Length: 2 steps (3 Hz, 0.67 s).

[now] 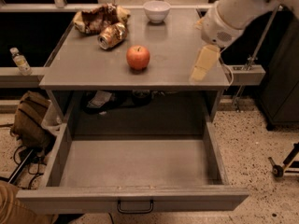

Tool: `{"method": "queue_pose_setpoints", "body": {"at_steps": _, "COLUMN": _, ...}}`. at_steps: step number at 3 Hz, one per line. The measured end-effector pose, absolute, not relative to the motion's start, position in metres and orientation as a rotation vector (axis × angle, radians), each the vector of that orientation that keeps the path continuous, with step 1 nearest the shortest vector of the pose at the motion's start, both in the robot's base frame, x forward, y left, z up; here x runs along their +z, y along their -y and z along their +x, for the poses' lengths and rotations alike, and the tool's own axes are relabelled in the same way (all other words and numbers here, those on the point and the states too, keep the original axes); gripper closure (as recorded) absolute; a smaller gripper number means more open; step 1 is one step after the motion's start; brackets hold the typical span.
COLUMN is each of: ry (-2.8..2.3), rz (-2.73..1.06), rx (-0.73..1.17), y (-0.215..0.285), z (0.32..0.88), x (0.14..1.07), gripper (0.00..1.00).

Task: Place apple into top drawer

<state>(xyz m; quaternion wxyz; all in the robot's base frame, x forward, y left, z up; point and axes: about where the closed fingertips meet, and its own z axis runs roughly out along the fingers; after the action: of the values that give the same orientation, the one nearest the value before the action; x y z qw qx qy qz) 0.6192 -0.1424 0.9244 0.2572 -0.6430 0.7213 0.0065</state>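
The apple (138, 57) sat upright on the grey desk (173, 41), near the middle of the front edge, with its stem pointing up and nothing touching it. Behind it and to its left a crushed metallic can (112, 35) lay on its side, and a crumpled brown wrapper (96, 18) filled the back left corner just beyond the can. A white bowl (157, 10) stood at the back edge, about centred.

The end effector (204, 64), pale cream below a white arm (233, 10), hung over the front right corner of the desk, well apart from the apple. Whether it stood wide or narrow could not be told from this angle; it appeared to hold nothing.

Under the desk the top drawer (133, 199) was pulled fully out toward the camera, its grey floor bare and its dark bar handle (135, 206) at the centre of the front panel. A small water bottle (20, 61) stood on a ledge past the desk's left edge, and a brown bag (30, 120) lay on the speckled floor below it.
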Motion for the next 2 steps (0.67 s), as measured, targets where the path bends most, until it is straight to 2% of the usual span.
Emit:
{"method": "queue_pose_setpoints", "body": {"at_steps": 1, "ry": -1.871, "rz": -1.762, "rx": 0.086, "y": 0.1093, "z": 0.6665, "x": 0.9124, "gripper": 0.00}}
{"method": "queue_pose_setpoints", "body": {"at_steps": 2, "ry": -1.871, "rz": -1.762, "rx": 0.086, "y": 0.1093, "z": 0.6665, "x": 0.9124, "gripper": 0.00}}
